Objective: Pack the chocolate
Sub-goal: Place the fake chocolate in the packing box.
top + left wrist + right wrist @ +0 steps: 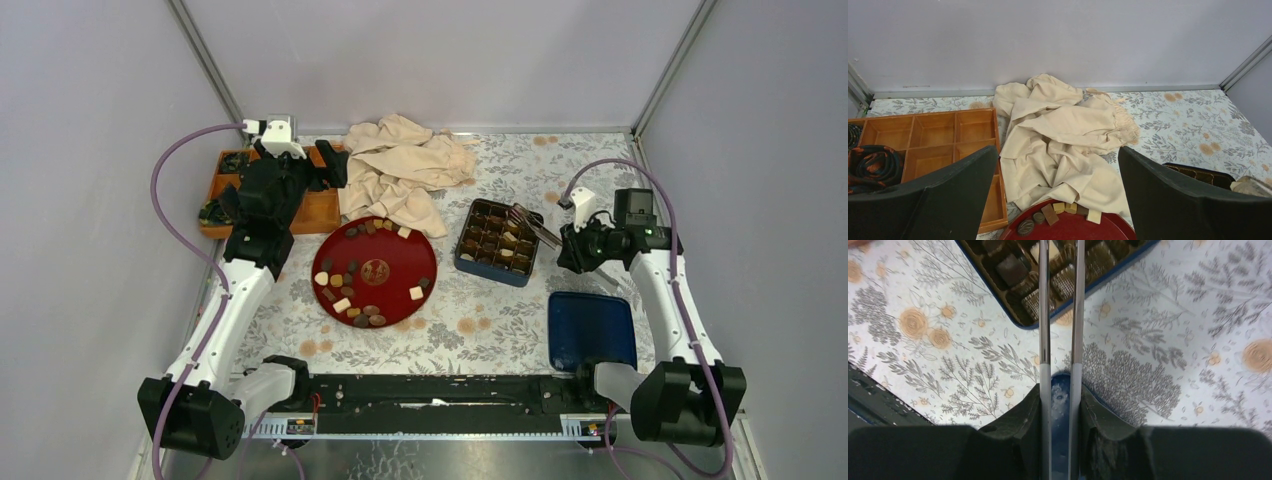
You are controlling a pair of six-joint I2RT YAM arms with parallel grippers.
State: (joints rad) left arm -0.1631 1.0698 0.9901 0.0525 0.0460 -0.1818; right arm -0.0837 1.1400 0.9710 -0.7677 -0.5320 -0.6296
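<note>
Red plate (402,262), left of centre, carries loose chocolate (343,304). More pieces fill the blue box (495,272) to its right, where tongs (533,224) reach.

Left wrist: the left gripper (1058,192) gapes wide, holding nothing, above the plate's far edge and a cream cloth (1063,130).

Right wrist: the right gripper (1060,400) clamps the tongs over the box.

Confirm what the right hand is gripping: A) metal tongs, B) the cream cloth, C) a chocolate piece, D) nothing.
A: the right hand is closed on metal tongs, whose tips reach over the blue box of compartments.
</note>
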